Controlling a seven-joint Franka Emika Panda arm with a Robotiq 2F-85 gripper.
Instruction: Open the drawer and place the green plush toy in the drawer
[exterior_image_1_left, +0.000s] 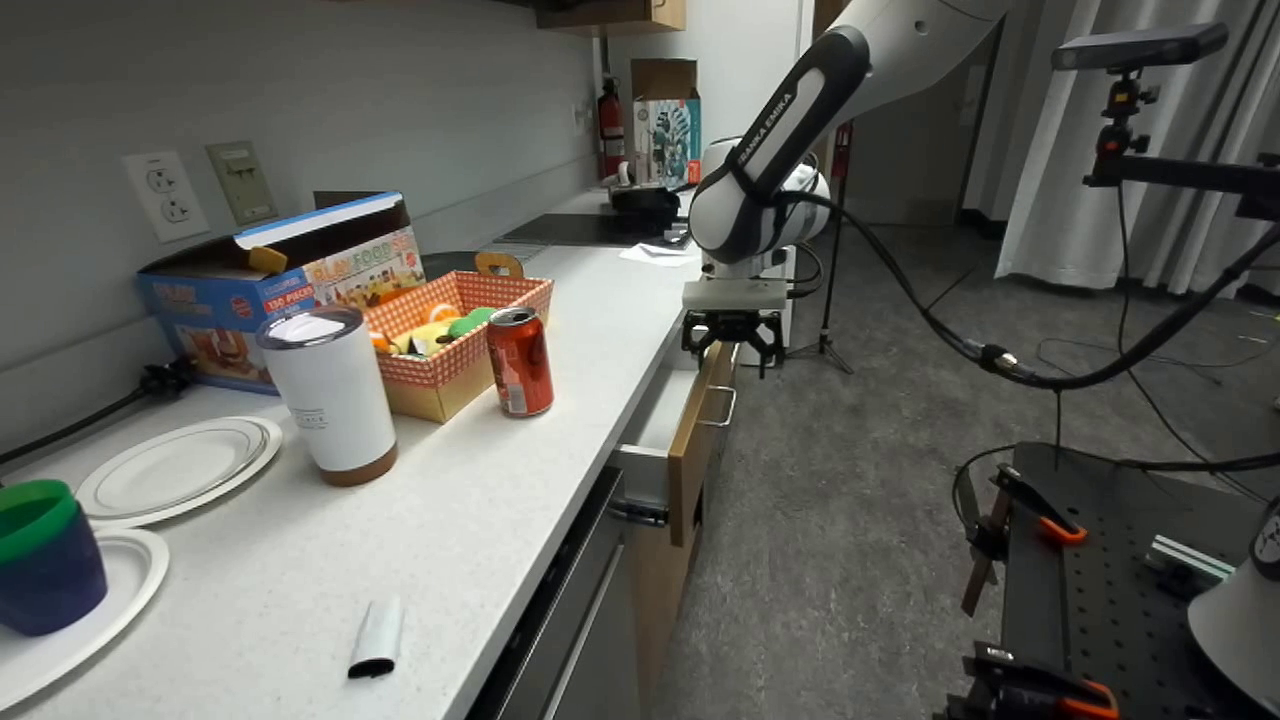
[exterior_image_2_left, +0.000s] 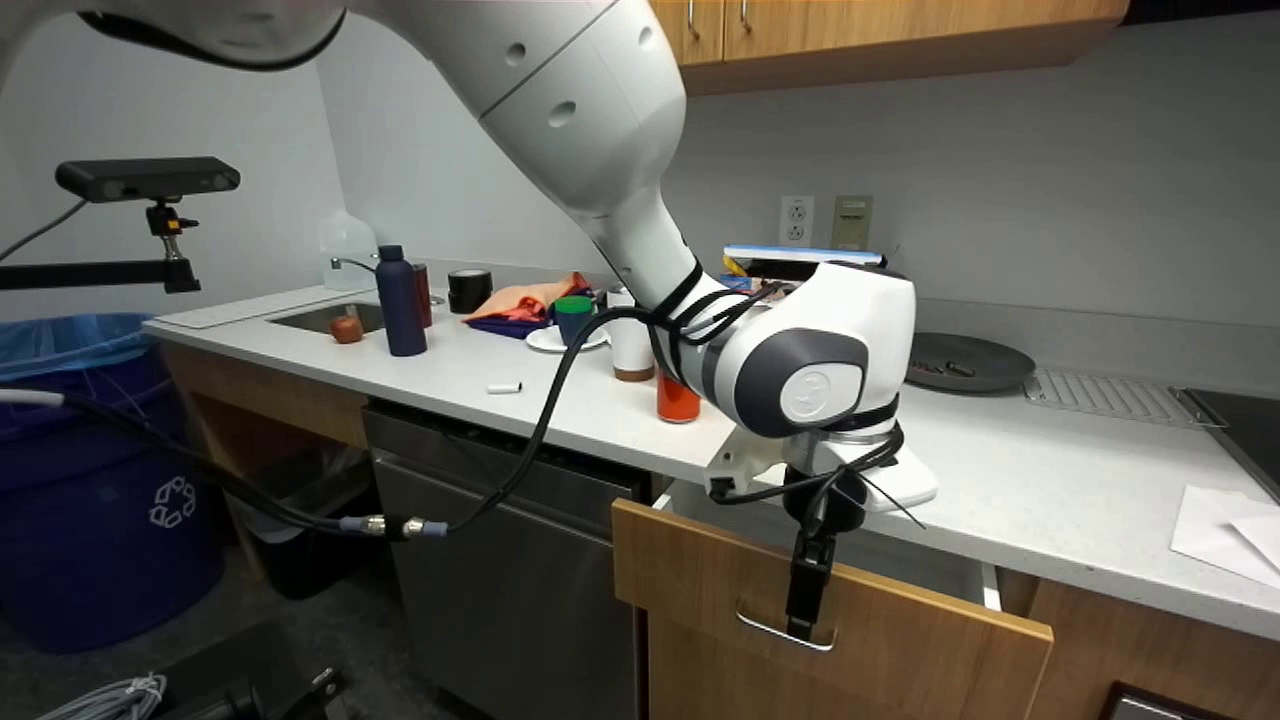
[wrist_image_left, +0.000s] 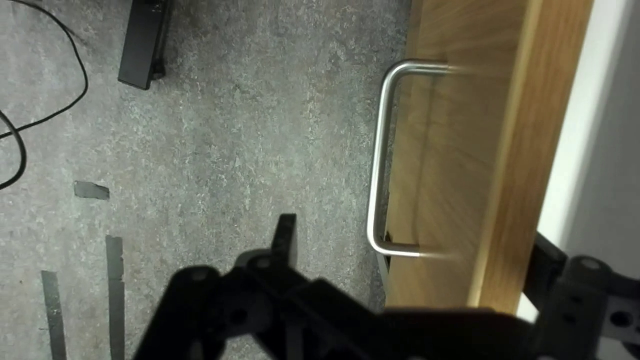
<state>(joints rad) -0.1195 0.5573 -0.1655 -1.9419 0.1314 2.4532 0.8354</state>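
The drawer is pulled partly open; its light wood front shows in both exterior views (exterior_image_1_left: 690, 450) (exterior_image_2_left: 700, 575) and the wrist view (wrist_image_left: 457, 150). Its metal bar handle (wrist_image_left: 381, 155) is on the outer face. My gripper (exterior_image_1_left: 728, 355) is open and points down at the drawer front. In the wrist view the gripper (wrist_image_left: 416, 235) straddles the panel's top edge, one finger outside beyond the handle and one on the inner side. Nothing is held. The green plush toy (exterior_image_1_left: 470, 322) appears as a bright green lump in the checkered basket (exterior_image_1_left: 440, 385) on the counter; other views hide it.
A red can (exterior_image_1_left: 520, 362) and a white tumbler (exterior_image_1_left: 330, 400) stand beside the basket near the counter's front edge. A blue box (exterior_image_1_left: 225, 325) is behind it. Plates (exterior_image_1_left: 180, 465) and a green-rimmed cup (exterior_image_1_left: 45, 560) are further along. A black pan (exterior_image_2_left: 965, 362) sits on the counter.
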